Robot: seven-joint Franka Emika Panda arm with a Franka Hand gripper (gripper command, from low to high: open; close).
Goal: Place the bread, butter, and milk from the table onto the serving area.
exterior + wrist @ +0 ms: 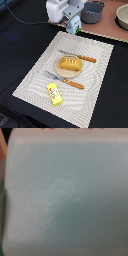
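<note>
The milk (73, 26), a white and light-blue carton, sits between the fingers of my gripper (73, 21) at the far edge of the striped placemat (95, 95). The jaws look closed on it. In the wrist view the carton's pale blue face (64, 193) fills the picture, with red marks along one edge, and hides the fingers. The bread (70, 63), an orange ridged loaf, lies on the round tan plate (60, 71) at the placemat's centre. The butter (54, 93), a yellow packet with a red mark, lies on the placemat near its front edge.
Two utensils with orange handles lie on the placemat, one beyond the plate (82, 58) and one in front of it (70, 82). A brown board (107, 27) behind holds a grey pot (93, 11) and a bowl (122, 17). The table is black.
</note>
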